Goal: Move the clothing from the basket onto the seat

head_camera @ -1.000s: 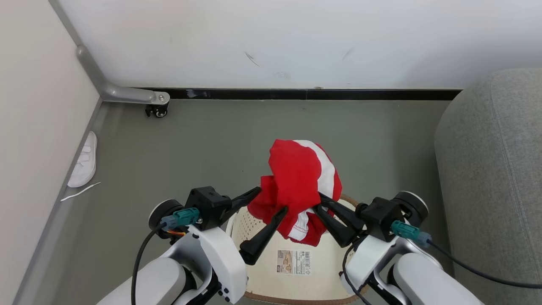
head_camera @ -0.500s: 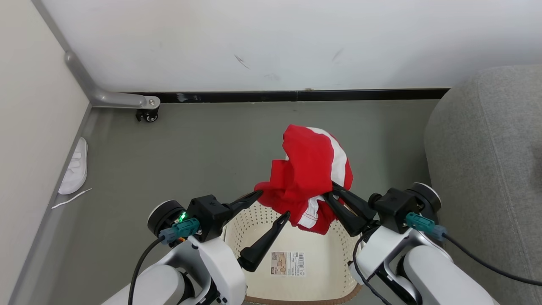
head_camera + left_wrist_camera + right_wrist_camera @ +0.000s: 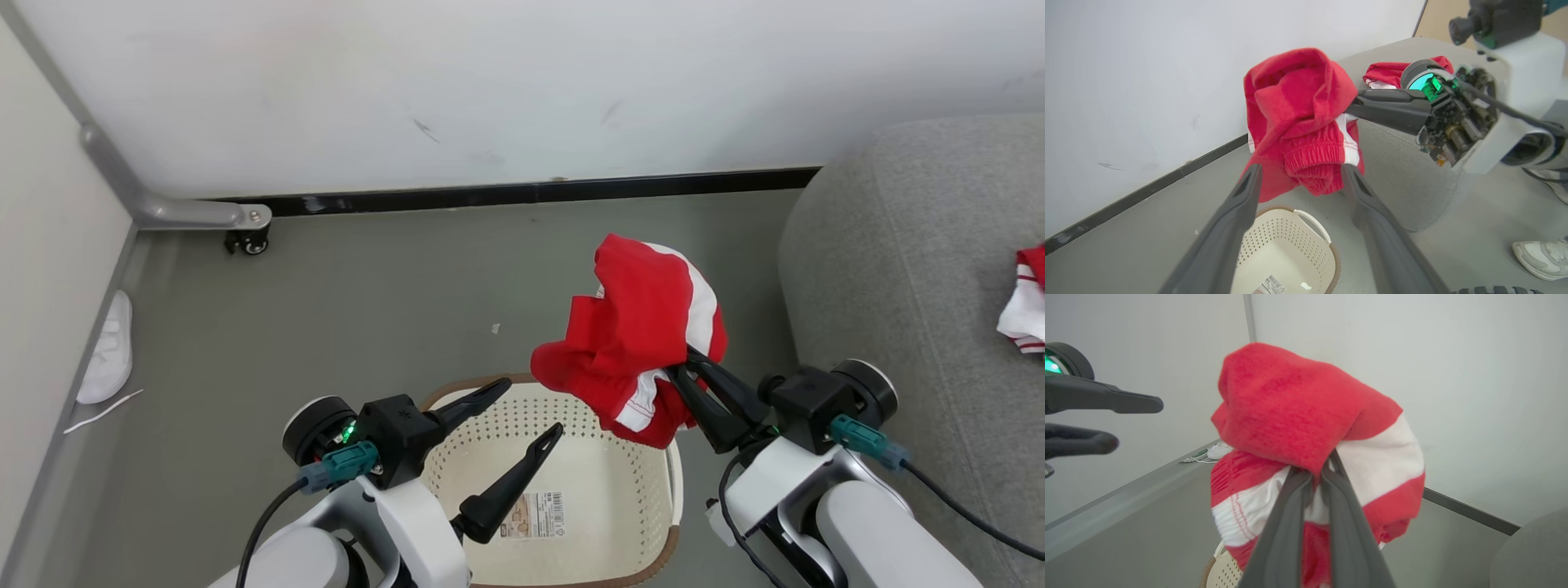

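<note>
— Where is the seat [image 3: 898, 269] lying from the red garment [image 3: 645, 327]?
— To the robot's right. The right claw [image 3: 682, 367] is pinching it above the edge of the basket [image 3: 478, 457], nearer the seat; the left claw [image 3: 531, 404] is hanging spread over the basket.

A grey floor [image 3: 367, 310] is bounded by a white wall [image 3: 490, 82] with a black skirting strip [image 3: 531, 193] along its foot. A grey metal bar [image 3: 188, 214] with a small black castor [image 3: 247, 242] is seen at the left corner. A white shoe [image 3: 106, 351] is laid against the left panel [image 3: 41, 245], a thin white strip [image 3: 102, 412] just beside it, and a tiny white scrap [image 3: 495, 328] is seen mid-floor
</note>
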